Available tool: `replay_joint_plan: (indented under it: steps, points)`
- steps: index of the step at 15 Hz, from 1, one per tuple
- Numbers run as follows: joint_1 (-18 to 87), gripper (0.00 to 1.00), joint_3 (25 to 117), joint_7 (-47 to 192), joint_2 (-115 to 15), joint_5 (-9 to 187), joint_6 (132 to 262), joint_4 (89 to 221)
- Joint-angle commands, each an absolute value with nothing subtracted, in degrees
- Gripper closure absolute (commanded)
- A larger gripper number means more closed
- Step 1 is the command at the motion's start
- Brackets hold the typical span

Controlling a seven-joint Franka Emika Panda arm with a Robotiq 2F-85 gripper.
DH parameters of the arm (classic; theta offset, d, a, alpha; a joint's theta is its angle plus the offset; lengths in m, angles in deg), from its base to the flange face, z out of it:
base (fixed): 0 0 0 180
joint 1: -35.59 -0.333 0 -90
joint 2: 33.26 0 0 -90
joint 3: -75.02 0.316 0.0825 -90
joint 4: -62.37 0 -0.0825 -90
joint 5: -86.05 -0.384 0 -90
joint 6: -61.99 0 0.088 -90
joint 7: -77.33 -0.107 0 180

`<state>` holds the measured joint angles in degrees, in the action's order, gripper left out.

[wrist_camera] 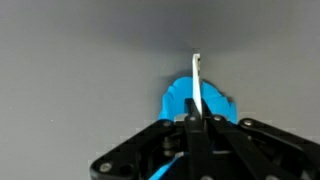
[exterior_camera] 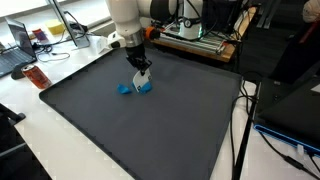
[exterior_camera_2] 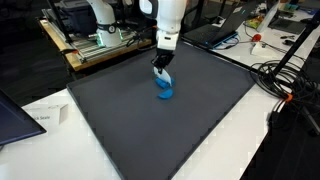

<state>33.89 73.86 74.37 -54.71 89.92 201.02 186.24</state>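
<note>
My gripper (exterior_camera: 143, 70) hangs low over the dark grey mat (exterior_camera: 150, 130), with its jaws closed. A thin white piece (wrist_camera: 197, 80) sticks out from between the fingertips, seen edge-on in the wrist view. Just beyond it a blue object (wrist_camera: 180, 100) lies on the mat, right under the gripper (wrist_camera: 196, 118). In both exterior views the blue object (exterior_camera: 146, 87) (exterior_camera_2: 165, 92) sits at the fingertips of the gripper (exterior_camera_2: 161, 72). A smaller blue piece (exterior_camera: 125, 88) lies beside it. I cannot tell whether the white piece touches the blue object.
A laptop (exterior_camera: 15, 45) and an orange item (exterior_camera: 38, 76) sit on the white table beside the mat. The base of my arm (exterior_camera_2: 100, 15) stands behind the mat. Cables (exterior_camera_2: 285, 85) and a stand (exterior_camera_2: 300, 40) are off one edge, a laptop corner (exterior_camera_2: 15, 115) off another.
</note>
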Motion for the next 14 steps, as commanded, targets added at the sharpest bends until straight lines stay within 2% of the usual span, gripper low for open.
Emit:
replay_joint_plan:
  steps: [1,7,14]
  points:
    - [33.61,0.99,71.40,70.56,-53.40,92.54,199.42,190.01]
    - [33.72,0.99,69.40,66.50,-50.87,94.00,197.60,191.59]
    - [35.81,0.99,71.38,74.54,-42.93,90.93,198.38,195.75]
